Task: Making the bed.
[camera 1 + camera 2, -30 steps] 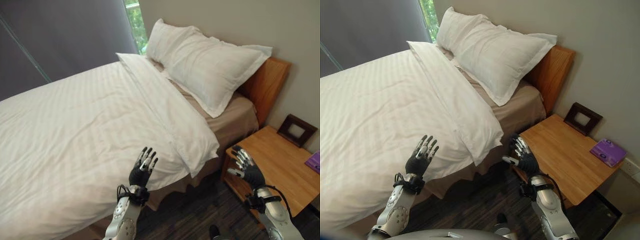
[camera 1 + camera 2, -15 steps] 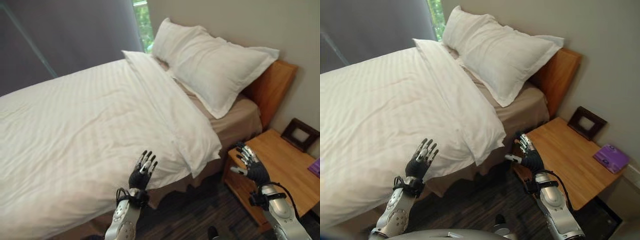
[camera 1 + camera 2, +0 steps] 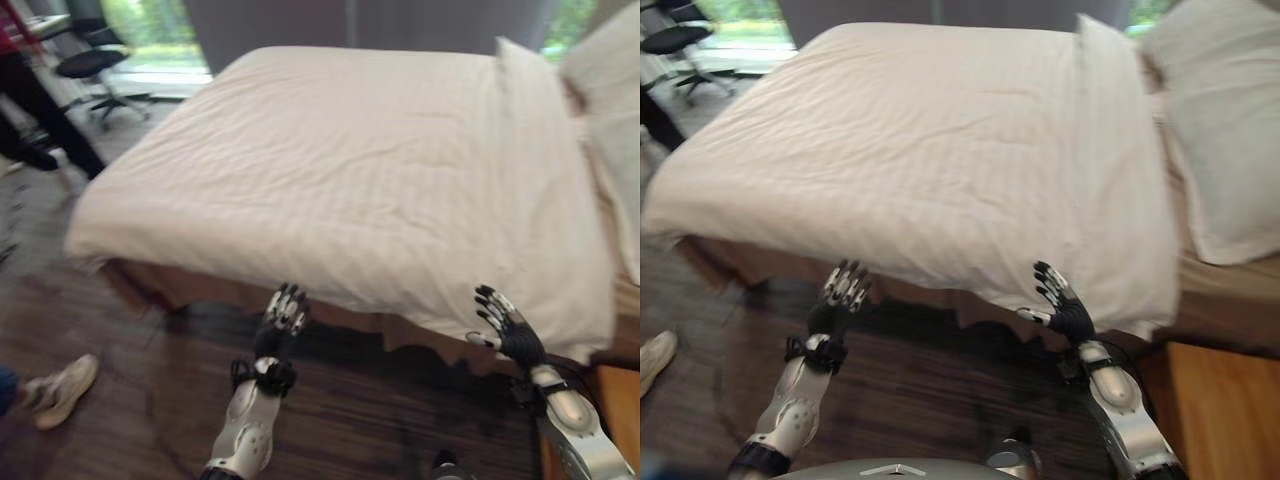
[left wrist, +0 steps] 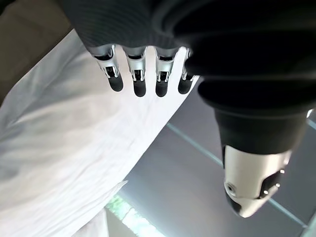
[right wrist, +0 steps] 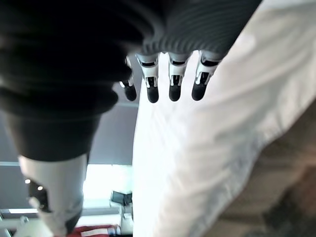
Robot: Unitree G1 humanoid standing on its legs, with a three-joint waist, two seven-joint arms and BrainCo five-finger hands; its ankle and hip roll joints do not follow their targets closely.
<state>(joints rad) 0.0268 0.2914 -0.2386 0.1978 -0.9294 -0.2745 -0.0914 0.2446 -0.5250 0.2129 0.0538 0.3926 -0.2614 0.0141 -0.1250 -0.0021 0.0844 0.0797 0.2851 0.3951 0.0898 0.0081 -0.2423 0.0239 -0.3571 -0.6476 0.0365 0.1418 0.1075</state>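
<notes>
Your duvet (image 3: 380, 170) lies smooth over the bed (image 3: 1240, 295), pillow (image 3: 1220, 140) at the right. Both robot hands, left (image 3: 281, 318) and right (image 3: 508, 328), hover upright before its near edge, fingers straight, holding nothing. The left eye view adds a person's shoe (image 3: 58, 388) and a chair (image 3: 90, 65).

The pillow (image 3: 1225, 130) runs off the head view's right edge, so its far end is cut off. A person (image 3: 35, 95) at the upper left edge is cropped to dark legs, and a shoe (image 3: 60, 388) at the lower left is half out of frame. The chair (image 3: 95, 65) by the window is too blurred to make out in detail. The duvet (image 3: 930, 150) hides the mattress; a tan skirt (image 3: 150, 290) shows below its hem.
</notes>
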